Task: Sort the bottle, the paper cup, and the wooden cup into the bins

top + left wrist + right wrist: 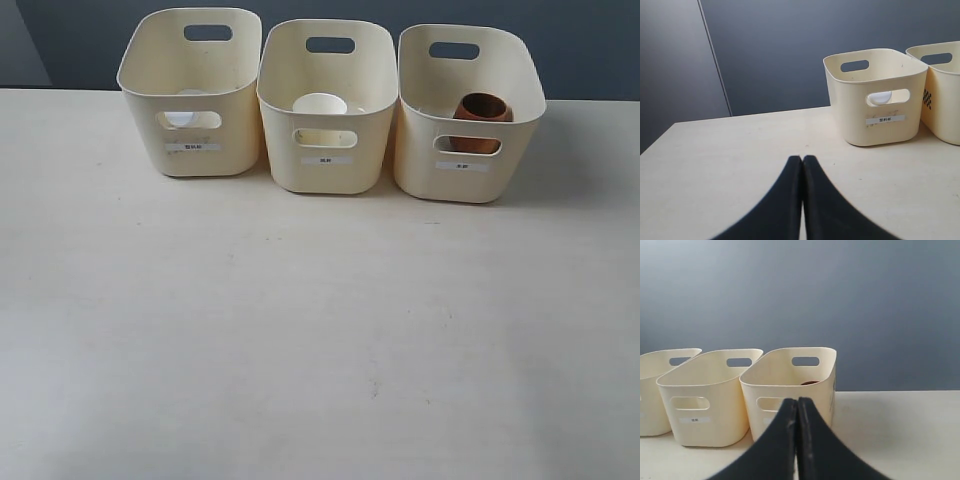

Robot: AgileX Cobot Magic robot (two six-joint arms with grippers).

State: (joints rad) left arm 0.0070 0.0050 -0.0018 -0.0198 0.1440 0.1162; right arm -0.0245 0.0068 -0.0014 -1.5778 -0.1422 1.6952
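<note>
With both my left tool [802, 200] and right tool [797, 440] pressed closed and empty, I'd only risk clipping the bins [325, 160] if I swing carelessly, since the wooden cup [483, 108] and paper cup [320, 103] already sit inside.

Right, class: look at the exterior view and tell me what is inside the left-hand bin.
Inside the left bin a white round shape shows through the front handle slot, likely the bottle's cap. The clear body is hard to make out, and the bin's front wall hides the floor and whatever else rests there.
</note>
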